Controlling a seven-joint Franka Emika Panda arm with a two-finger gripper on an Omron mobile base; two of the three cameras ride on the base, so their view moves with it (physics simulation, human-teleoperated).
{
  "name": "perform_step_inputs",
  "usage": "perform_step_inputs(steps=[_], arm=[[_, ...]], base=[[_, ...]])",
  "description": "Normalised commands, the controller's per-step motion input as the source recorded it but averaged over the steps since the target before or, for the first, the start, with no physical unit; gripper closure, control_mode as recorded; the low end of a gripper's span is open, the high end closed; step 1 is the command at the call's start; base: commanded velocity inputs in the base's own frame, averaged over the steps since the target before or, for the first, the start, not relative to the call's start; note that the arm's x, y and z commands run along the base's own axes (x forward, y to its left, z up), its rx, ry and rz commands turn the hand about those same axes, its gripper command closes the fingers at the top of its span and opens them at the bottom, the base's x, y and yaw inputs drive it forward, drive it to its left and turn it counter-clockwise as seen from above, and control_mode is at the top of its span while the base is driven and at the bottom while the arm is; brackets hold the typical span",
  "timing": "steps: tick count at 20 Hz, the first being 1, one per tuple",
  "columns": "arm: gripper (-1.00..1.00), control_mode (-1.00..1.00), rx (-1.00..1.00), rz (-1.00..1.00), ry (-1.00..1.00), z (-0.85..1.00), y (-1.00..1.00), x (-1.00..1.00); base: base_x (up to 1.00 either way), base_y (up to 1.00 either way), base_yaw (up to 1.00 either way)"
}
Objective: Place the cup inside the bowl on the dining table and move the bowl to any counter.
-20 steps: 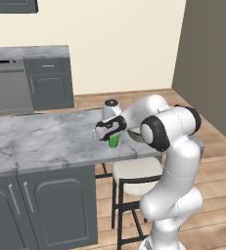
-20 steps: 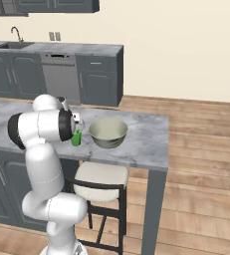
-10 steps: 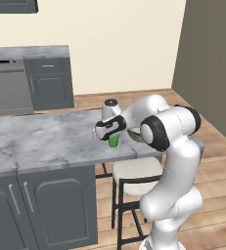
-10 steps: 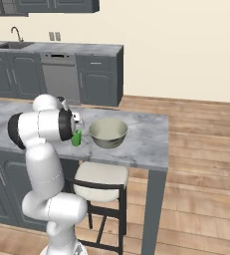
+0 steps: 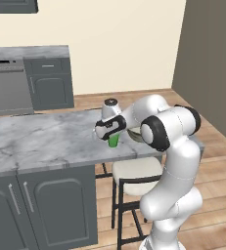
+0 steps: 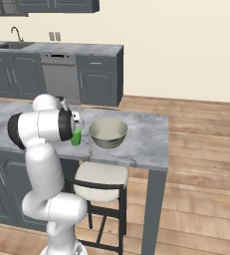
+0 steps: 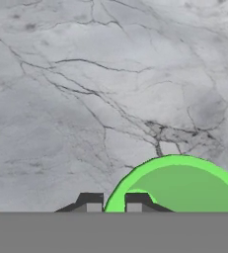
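Observation:
The green cup point(image 5: 113, 141) stands on the marbled dining table point(image 5: 36, 141) near its right end, just left of the grey bowl point(image 6: 108, 132). My gripper point(image 7: 114, 202) comes down on the cup from above. In the hand view one fingertip point(image 7: 91, 201) sits outside the green rim and the other inside the cup point(image 7: 184, 185), pinching its wall. The cup point(image 6: 76, 138) peeks out beside my arm in the right base view. My forearm covers most of the bowl point(image 5: 135, 135) in the left base view.
A white-seated stool point(image 6: 99, 179) stands under the table's overhang, below the bowl. Along the far beige wall runs the counter point(image 6: 61, 47) with a dishwasher point(image 6: 59, 77) and a sink at its left end. Wooden floor lies to the right.

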Motion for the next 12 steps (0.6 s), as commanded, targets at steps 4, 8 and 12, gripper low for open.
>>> perform_step_inputs(steps=[4,8,12], arm=[[1.00,-1.00,0.00,0.00,0.00,0.23,0.00,0.00],[1.00,-1.00,0.00,0.00,0.00,0.33,0.00,0.00],[1.00,-1.00,0.00,0.00,0.00,0.27,-0.04,0.00]], base=[[0.00,0.00,0.00],[0.00,0.00,0.00],[0.00,0.00,0.00]])
